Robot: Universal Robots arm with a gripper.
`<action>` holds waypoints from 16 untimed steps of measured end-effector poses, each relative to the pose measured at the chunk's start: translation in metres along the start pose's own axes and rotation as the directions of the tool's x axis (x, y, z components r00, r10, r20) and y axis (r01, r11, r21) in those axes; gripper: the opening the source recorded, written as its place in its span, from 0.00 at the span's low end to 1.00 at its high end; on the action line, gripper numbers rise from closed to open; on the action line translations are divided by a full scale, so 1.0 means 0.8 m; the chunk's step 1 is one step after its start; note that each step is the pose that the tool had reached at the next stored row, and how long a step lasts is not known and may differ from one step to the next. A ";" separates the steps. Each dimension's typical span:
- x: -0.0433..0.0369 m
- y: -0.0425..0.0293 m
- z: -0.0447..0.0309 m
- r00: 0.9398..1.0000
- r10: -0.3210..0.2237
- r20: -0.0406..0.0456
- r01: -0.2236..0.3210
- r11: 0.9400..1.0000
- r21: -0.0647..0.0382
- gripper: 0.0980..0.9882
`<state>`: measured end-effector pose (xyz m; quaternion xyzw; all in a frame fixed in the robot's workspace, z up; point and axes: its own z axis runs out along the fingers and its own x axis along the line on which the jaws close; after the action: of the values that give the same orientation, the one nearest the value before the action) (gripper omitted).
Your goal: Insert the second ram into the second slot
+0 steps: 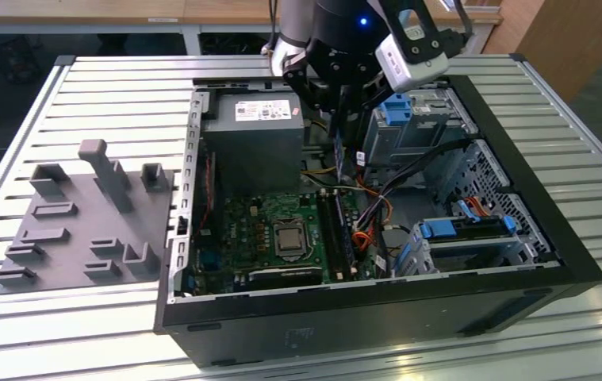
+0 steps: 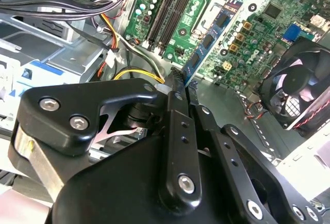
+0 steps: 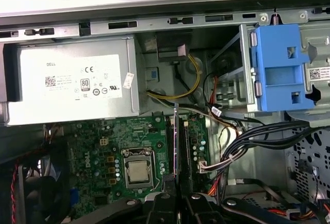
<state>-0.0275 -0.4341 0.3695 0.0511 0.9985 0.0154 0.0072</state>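
**Ram pinched in gripper, over the board**

- Ram (image 2: 206, 46): thin blue stick with dark chips. The gripper (image 2: 178, 83) pinches it at one end, fingers pressed onto both faces.
- It hangs clear above the board (image 2: 258, 33), not seated.
- In the first wrist view the ram (image 3: 177, 141) shows edge-on. It runs in line with the long dark slots (image 3: 169, 146) on the board.
- In the exterior view the gripper (image 1: 335, 107) reaches down into the open case (image 1: 385, 305), over the board's slot side.
- Socket (image 3: 138, 171): on the board, just beside the slots.
- Power supply (image 3: 72, 84): butts against one end of the board.
- Fan (image 2: 296, 87): just off the board's edge.
- Cables (image 3: 258, 136) and a blue clip (image 3: 281, 64): off the board, past the slots.
- Grey tray (image 1: 78, 230): on the slatted table (image 1: 100, 87), well apart from the board.
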 end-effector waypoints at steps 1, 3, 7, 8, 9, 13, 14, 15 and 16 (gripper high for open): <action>0.000 0.0000 0.0006 1.000 0.000 0.000 0.000 1.000 0.000 0.05; 0.000 -0.0002 0.0018 1.000 0.000 0.000 0.000 1.000 0.000 0.05; 0.000 -0.0004 0.0041 1.000 0.000 0.000 0.000 1.000 0.000 0.05; 0.000 -0.0005 0.0047 1.000 0.000 0.000 0.000 1.000 0.000 0.05; 0.000 -0.0005 0.0052 1.000 0.000 0.000 0.000 1.000 0.000 0.05; 0.000 -0.0007 0.0070 1.000 0.000 0.000 0.000 1.000 0.000 0.05; 0.000 -0.0007 0.0074 1.000 0.000 0.000 0.000 1.000 0.000 0.05; 0.000 -0.0007 0.0079 1.000 0.000 0.000 0.000 1.000 0.000 0.05; 0.000 -0.0007 0.0083 1.000 0.000 0.000 0.000 1.000 0.000 0.05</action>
<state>-0.0275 -0.4345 0.3628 0.0511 0.9985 0.0154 0.0072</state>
